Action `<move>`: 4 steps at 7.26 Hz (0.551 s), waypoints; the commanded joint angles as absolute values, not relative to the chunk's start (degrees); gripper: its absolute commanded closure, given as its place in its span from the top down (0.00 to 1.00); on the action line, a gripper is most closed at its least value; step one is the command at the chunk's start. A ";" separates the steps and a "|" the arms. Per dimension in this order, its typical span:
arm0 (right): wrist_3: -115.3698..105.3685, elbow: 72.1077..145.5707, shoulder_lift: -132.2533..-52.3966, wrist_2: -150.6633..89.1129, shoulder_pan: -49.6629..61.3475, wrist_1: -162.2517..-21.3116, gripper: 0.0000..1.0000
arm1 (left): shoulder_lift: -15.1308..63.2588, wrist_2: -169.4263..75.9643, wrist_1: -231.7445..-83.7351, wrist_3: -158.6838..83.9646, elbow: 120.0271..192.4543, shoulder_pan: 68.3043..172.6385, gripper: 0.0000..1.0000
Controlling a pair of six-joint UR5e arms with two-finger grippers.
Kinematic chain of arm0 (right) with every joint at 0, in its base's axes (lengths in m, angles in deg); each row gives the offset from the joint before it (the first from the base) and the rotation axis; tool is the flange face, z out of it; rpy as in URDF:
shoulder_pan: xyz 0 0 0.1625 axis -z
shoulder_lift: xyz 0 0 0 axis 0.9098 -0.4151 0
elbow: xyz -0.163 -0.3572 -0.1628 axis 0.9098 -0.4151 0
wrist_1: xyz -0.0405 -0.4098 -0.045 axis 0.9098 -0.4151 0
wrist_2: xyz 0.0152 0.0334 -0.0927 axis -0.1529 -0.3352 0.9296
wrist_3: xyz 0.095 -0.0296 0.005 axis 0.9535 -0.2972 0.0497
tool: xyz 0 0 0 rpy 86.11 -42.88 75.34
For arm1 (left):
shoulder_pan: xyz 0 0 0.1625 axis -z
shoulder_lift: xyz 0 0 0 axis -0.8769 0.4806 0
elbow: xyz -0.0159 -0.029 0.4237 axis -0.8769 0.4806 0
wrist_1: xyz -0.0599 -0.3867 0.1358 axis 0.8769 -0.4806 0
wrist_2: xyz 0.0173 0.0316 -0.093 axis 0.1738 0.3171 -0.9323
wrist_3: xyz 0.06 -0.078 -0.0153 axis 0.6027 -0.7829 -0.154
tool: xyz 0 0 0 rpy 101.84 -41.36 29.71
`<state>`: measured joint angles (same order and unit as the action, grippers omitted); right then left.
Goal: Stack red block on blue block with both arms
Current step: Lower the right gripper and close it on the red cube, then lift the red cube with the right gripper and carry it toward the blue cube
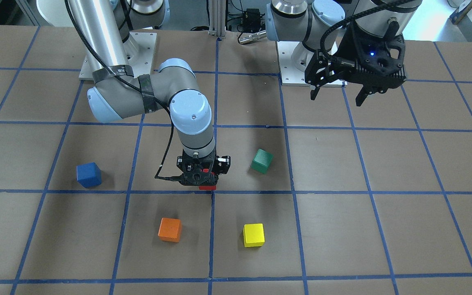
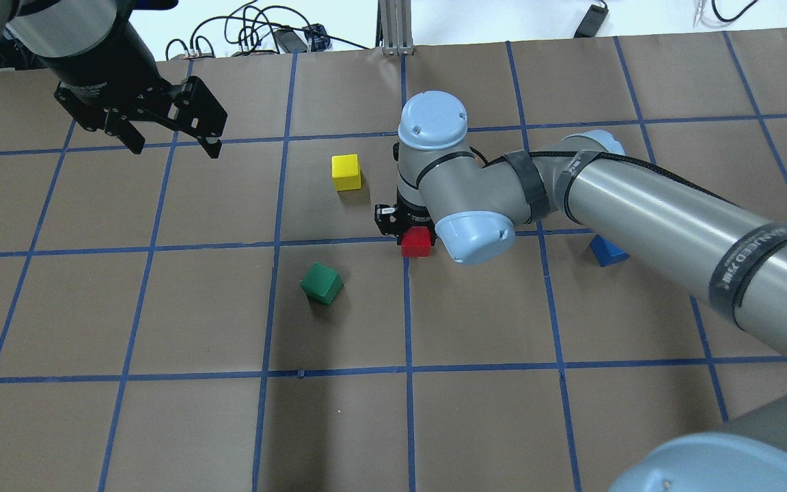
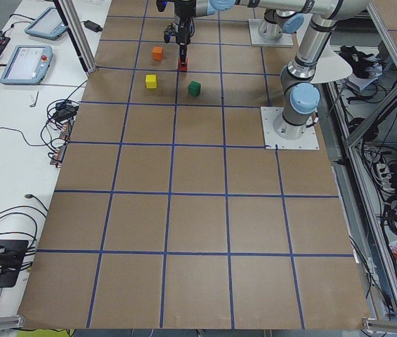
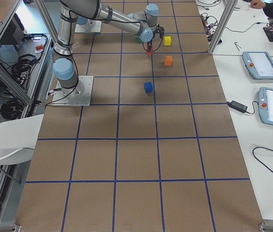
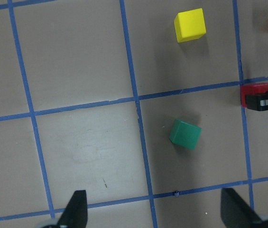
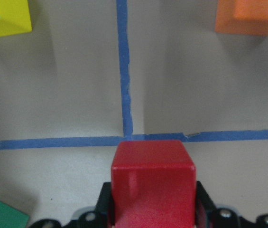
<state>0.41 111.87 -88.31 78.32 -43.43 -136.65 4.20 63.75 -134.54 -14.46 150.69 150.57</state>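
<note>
The black fingers (image 6: 201,202) of the right gripper (image 1: 203,180) press narrowly against two opposite faces of the small matte bright-red cube (image 6: 152,183), holding it right at a crossing of blue tape lines (image 6: 123,71); the cube hangs just above the brown paper-covered table (image 1: 383,229). The gripper points straight down from its silver-grey right arm (image 2: 646,205), which reaches in low over the table. The small royal-blue cube (image 1: 89,175) stands alone on the table, well apart from the red one on the robot's right, with nothing on top. A dark green cube (image 1: 262,160) lies near the red cube on the other side, and a yellow cube (image 1: 253,235) and an orange cube (image 1: 169,229) sit farther from the robot. The left gripper (image 1: 336,99) hangs high above the table, well away from every cube, its fingers (image 5: 75,209) spread wide with nothing between them.
</note>
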 commanded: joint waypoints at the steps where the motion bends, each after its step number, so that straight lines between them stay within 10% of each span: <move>1: -0.32 103.33 -90.19 78.29 -39.32 -123.71 0.00 | 4.12 63.75 -134.54 -14.46 150.70 150.57 1.00; 4: -8.34 101.89 -93.26 78.99 -29.48 -112.80 0.00 | 4.21 63.66 -134.54 -14.46 150.70 150.57 1.00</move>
